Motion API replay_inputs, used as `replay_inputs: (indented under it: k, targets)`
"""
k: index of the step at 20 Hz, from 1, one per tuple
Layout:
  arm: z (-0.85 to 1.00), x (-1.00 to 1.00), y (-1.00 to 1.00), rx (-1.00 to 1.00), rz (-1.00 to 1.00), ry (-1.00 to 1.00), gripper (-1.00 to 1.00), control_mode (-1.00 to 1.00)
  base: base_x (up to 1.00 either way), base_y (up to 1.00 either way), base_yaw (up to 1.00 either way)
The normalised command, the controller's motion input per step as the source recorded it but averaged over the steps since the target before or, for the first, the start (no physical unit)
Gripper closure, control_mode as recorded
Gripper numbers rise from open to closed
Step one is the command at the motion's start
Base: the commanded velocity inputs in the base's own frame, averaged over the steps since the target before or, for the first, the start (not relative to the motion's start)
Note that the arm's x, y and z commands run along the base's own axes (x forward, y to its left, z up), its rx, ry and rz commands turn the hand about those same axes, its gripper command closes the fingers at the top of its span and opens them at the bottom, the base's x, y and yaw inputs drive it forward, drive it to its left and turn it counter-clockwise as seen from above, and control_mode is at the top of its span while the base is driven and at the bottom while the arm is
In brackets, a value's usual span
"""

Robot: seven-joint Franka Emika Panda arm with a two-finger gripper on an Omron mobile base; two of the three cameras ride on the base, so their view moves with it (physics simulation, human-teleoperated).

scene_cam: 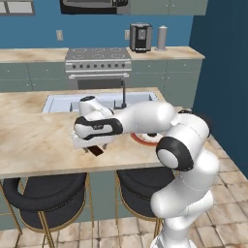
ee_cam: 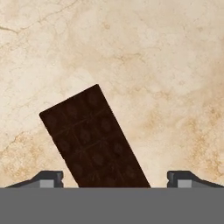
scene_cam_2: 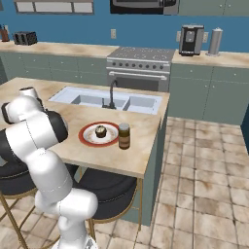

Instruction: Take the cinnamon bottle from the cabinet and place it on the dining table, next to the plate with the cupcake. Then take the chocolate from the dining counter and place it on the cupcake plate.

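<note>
The flat dark brown chocolate bar [ee_cam: 94,138] lies on the beige marble dining counter [ee_cam: 153,65], between the spread fingertips of the gripper [ee_cam: 115,178], neither touching it. To the right stand the red-rimmed white cupcake plate [scene_cam_2: 98,133] and the small brown cinnamon bottle [scene_cam_2: 124,135].

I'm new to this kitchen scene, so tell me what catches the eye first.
The white arm stretches left over the marble counter, its claw open astride a dark chocolate bar lying flat. To its right, a red-rimmed plate carries a cupcake, with a brown cinnamon bottle standing just beside it.
</note>
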Motion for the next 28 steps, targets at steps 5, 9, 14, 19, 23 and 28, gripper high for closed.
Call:
replay_inputs:
  k: [5,9,14,19,23,28]
  targets:
    - [-0.32,0.02,0.00,0.00,0.06,-0.04,-1.00,-1.00,0.00,0.00,0.00]
    - [-0.38,0.00,0.00,0.00,0.05,0.00,1.00,-1.00,0.00,0.00,0.00]
    - [-0.37,0.00,0.00,0.00,0.02,0.00,1.00,-1.00,0.00,0.00,0.00]
    - [-0.01,0.00,-0.12,0.00,0.03,0.01,1.00,-1.00,0.00,0.00,0.00]
    - [0.64,-0.04,-0.52,0.00,0.06,0.11,1.00,-1.00,0.00,0.00,0.00]
    - [0.44,-0.01,-0.95,0.00,0.04,0.08,1.00,-1.00,0.00,0.00,0.00]
